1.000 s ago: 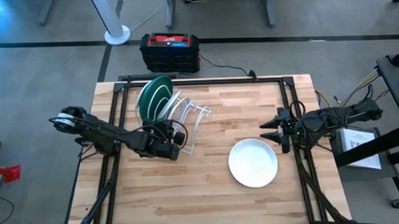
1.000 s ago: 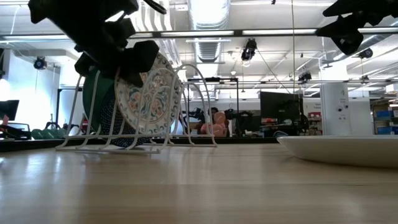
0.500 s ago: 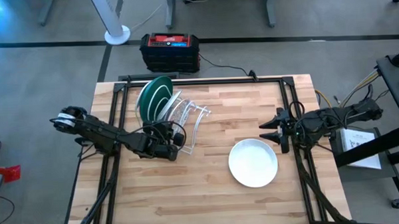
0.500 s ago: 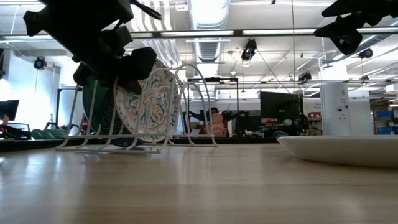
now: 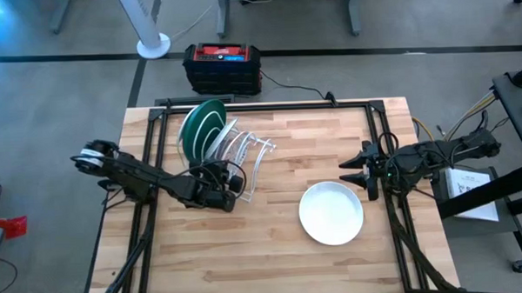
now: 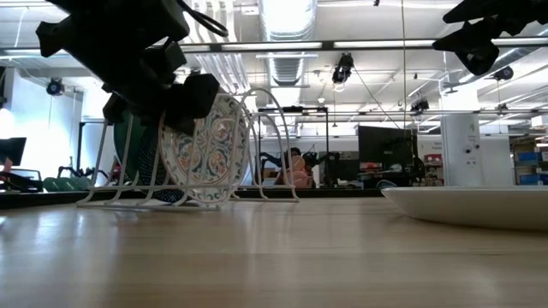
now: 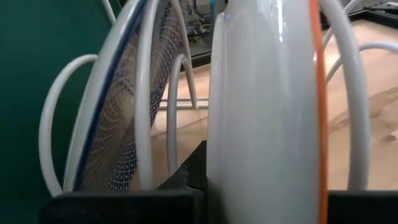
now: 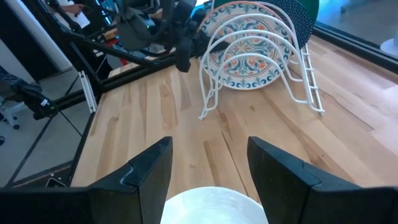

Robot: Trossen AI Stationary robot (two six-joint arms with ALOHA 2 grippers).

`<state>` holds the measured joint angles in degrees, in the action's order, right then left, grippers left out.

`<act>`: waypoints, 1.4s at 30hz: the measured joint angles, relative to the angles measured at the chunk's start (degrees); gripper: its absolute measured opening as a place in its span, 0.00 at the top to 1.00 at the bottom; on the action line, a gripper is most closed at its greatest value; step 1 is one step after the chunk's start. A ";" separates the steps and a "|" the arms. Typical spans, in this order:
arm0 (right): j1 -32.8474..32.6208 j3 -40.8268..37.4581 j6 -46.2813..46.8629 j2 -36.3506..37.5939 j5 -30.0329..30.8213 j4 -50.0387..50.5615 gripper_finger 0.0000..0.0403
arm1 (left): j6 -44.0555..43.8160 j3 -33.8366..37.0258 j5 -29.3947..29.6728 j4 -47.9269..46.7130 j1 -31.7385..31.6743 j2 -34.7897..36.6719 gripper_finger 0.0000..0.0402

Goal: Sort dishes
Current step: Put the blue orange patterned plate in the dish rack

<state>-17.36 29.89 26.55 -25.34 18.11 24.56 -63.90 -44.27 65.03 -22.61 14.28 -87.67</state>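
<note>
A white wire rack (image 5: 235, 160) stands at the table's far left. In it a green plate (image 5: 201, 124) and a dark blue patterned plate (image 7: 118, 124) stand on edge. My left gripper (image 5: 221, 188) is shut on a floral plate (image 6: 210, 145), which stands upright between the rack's wire loops (image 8: 249, 43). A plain white plate (image 5: 331, 212) lies flat on the table at the right. Above its far right edge my right gripper (image 5: 353, 176) hangs open, with nothing between its fingers (image 8: 208, 168). My left gripper pinches the floral plate's rim (image 7: 249, 174) between its two fingers, one on each face. The fingers (image 7: 124, 202) come from the table's left, slanting a little downward. The plate stands on edge in a rack slot, its lower edge (image 6: 205, 198) down by the rack's base wires.
The rack's loops (image 5: 259, 153) to the right of the floral plate hold nothing. Bare wooden tabletop (image 5: 247, 251) stretches along the near side. A black and red box (image 5: 222, 67) and a white stand (image 5: 153, 46) are on the floor beyond the far edge.
My left gripper has gone down, still shut on the floral plate. The plate has sunk deeper between the rack's wires and stays upright. My right arm has kept still.
</note>
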 joint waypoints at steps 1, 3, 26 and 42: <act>0.02 0.00 0.00 0.02 0.00 0.00 0.51 | -0.32 0.00 -0.04 -0.02 0.00 -0.19 0.94; 0.02 0.00 0.00 0.02 0.00 0.00 0.51 | -1.12 0.00 -0.01 0.01 -0.02 -0.59 0.94; 0.02 -0.04 0.00 0.00 0.00 0.02 0.51 | -3.07 0.00 0.63 -0.09 0.02 -1.21 0.91; 0.02 -0.09 0.02 0.01 -0.03 0.02 0.51 | -3.48 0.02 -2.30 -0.31 -0.02 -1.02 0.83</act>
<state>-17.34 29.80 26.56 -25.33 18.08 24.58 -67.38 -44.25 62.73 -22.92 14.26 -88.69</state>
